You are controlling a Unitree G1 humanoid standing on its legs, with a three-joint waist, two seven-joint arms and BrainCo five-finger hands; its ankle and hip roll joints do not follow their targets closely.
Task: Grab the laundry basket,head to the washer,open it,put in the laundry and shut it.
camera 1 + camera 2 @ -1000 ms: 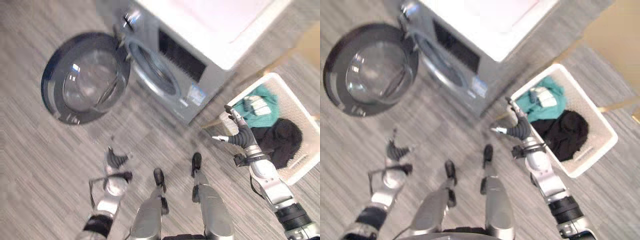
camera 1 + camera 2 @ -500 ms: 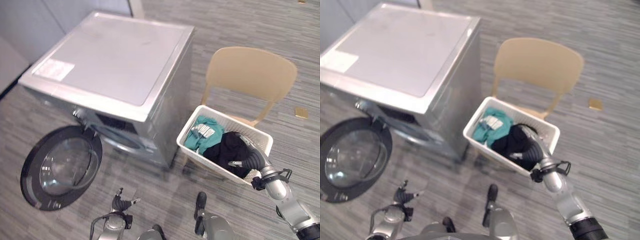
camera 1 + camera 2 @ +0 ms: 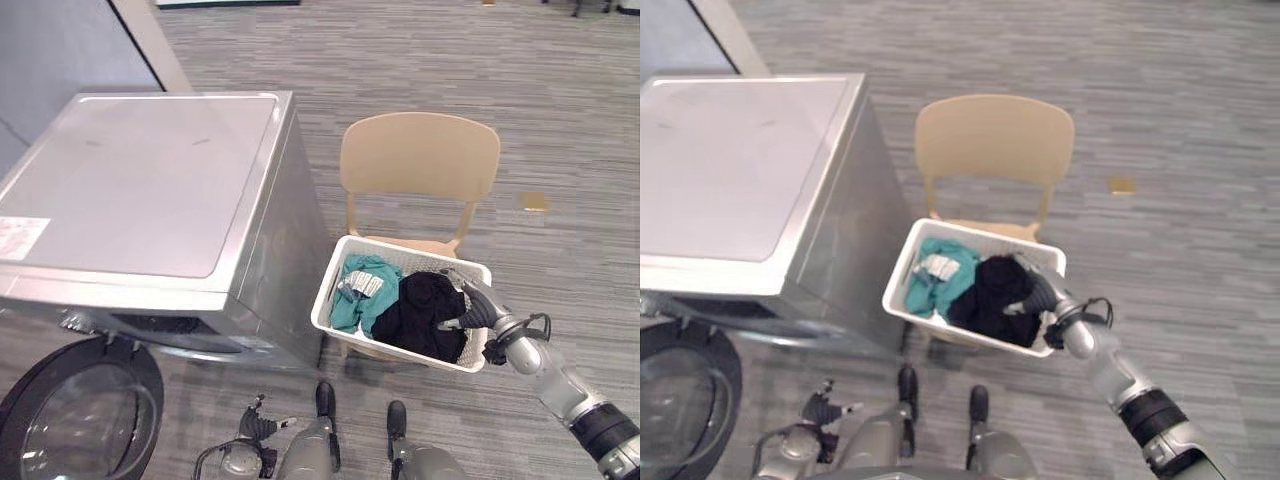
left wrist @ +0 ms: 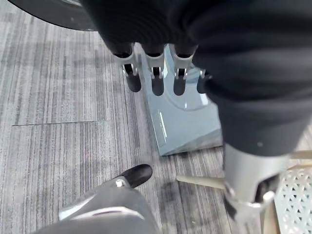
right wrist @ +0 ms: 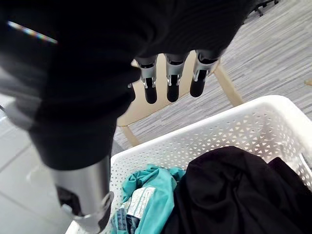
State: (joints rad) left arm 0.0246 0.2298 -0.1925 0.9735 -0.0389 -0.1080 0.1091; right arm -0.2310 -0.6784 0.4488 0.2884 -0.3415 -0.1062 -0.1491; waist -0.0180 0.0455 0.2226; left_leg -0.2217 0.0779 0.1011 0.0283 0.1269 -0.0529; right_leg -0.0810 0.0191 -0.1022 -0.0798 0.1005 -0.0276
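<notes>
A white laundry basket [image 3: 395,350] sits on the seat of a tan chair [image 3: 420,160], right of the silver washer [image 3: 140,190]. Inside lie a teal garment [image 3: 358,295] and a black garment [image 3: 425,315]. My right hand [image 3: 478,310] hovers over the basket's right end, above the black garment, open with fingers [image 5: 168,85] straight and nothing in them. The right wrist view looks down on the basket's rim [image 5: 195,134] and both garments. The washer's round door [image 3: 75,425] hangs open at the lower left. My left hand [image 3: 255,425] is low near the floor, open, its fingers [image 4: 156,80] straight.
The chair's back stands behind the basket. A small tan square [image 3: 533,201] lies on the grey plank floor to the right. A grey wall panel [image 3: 70,45] runs behind the washer. The washer's lower front corner [image 4: 187,122] shows past my left hand.
The camera has swung up from the washer door to the whole washer and chair. My right hand went from beside the basket's rim to above the black garment.
</notes>
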